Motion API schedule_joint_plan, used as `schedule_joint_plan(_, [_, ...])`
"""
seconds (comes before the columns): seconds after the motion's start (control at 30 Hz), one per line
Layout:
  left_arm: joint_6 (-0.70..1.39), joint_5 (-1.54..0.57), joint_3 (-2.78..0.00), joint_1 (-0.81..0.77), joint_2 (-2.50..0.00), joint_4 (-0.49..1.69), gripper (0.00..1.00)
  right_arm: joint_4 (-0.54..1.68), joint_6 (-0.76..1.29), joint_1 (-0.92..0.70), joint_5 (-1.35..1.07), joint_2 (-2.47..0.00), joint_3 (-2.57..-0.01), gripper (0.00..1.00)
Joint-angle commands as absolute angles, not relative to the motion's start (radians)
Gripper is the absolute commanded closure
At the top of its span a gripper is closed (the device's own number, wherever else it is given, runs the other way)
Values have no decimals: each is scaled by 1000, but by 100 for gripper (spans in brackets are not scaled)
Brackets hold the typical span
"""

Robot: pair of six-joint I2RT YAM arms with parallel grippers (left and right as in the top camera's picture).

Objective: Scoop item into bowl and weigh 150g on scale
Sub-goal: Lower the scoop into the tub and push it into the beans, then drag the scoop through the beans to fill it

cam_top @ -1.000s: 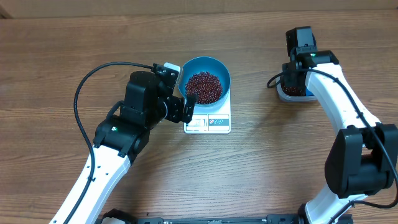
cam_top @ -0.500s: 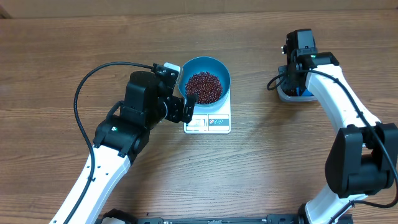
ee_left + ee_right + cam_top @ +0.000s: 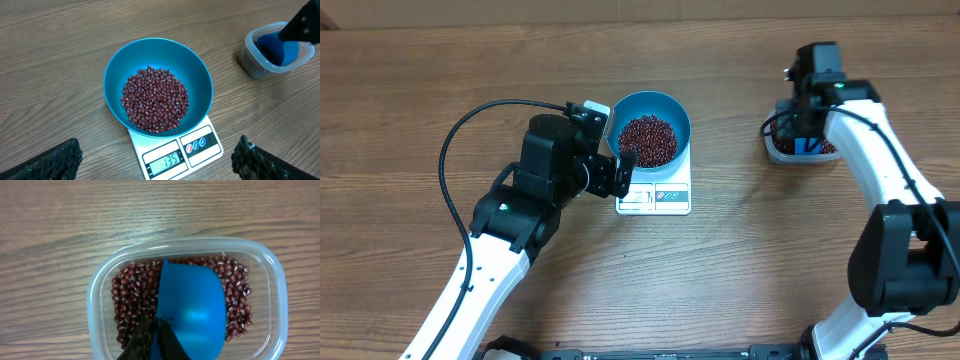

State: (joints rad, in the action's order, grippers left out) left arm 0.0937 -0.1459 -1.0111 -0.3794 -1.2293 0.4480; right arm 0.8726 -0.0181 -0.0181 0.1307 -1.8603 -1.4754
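The teal bowl (image 3: 675,112) stands on the white scale (image 3: 665,198) and holds a heap of red-brown beans (image 3: 155,100). The display (image 3: 166,160) reads 135. My left gripper (image 3: 155,164) hovers open above the scale's left edge, its fingers (image 3: 52,161) wide apart and touching nothing. My right gripper (image 3: 156,339) is shut on a blue scoop (image 3: 192,307). The scoop lies in a clear plastic tub (image 3: 99,297) among more beans (image 3: 131,297). In the overhead view the right gripper (image 3: 807,138) sits over that tub (image 3: 775,150) at the right.
The left arm (image 3: 535,190) reaches in from the lower left, with a black cable (image 3: 455,145) looping beside it. The right arm (image 3: 880,180) runs down the right side. Wooden tabletop (image 3: 740,260) lies between the scale and the tub.
My right arm has shifted a little to the right and back over the tub, with the scoop now down among the beans. The left arm, bowl and scale have not moved.
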Motion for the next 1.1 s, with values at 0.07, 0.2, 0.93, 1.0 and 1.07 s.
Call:
schedule_joint_plan(0.07, [63, -154, -1035, -380, -1232, 444, 0, 894, 57, 77, -153, -1874, -1541, 96])
schedule_joint_plan(0.2, [63, -154, -1035, -380, -1232, 444, 1, 912, 57, 131, -208, -1874, -1541, 96])
schedule_joint_plan(0.93, [63, -153, -1035, -380, -1232, 440, 0, 956, -35, 263, -226, -1710, -1541, 96])
schedule_joint_plan(1.0, [63, -154, -1035, -380, -1232, 440, 0, 956, -34, 263, -226, -1697, -1541, 96])
schedule_joint_plan(1.07, [63, -154, -1035, -380, -1232, 440, 0, 958, -28, 263, -227, -1690, -1541, 96])
